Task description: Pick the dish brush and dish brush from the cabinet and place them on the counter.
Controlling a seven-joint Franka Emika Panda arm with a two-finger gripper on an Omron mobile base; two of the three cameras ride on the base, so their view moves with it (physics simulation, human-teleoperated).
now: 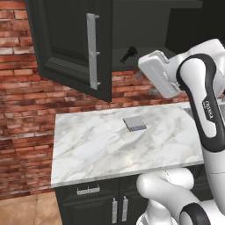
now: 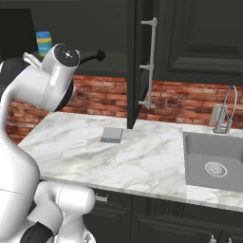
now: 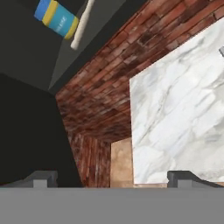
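Observation:
The black dish brush (image 1: 128, 53) lies on the dark shelf of the open cabinet (image 1: 66, 39), and it appears again as the black dish brush (image 2: 92, 58) in the right base view. The cream-beige dish brush (image 3: 83, 24) shows its thin handle on the same shelf, beside a blue and yellow cylinder (image 3: 57, 17). My gripper (image 3: 113, 179) is open and holds nothing. It hangs above the counter (image 3: 175, 109), below the shelf and apart from both brushes. My white hand (image 1: 158, 72) sits just right of the black brush.
A flat grey square pad (image 1: 135, 123) lies mid-counter. The cabinet door (image 2: 137, 61) with its long silver handle (image 2: 151, 61) swings out over the counter. A grey sink (image 2: 216, 161) with a faucet (image 2: 228, 111) lies to the right. A brick wall (image 1: 26, 101) backs the counter.

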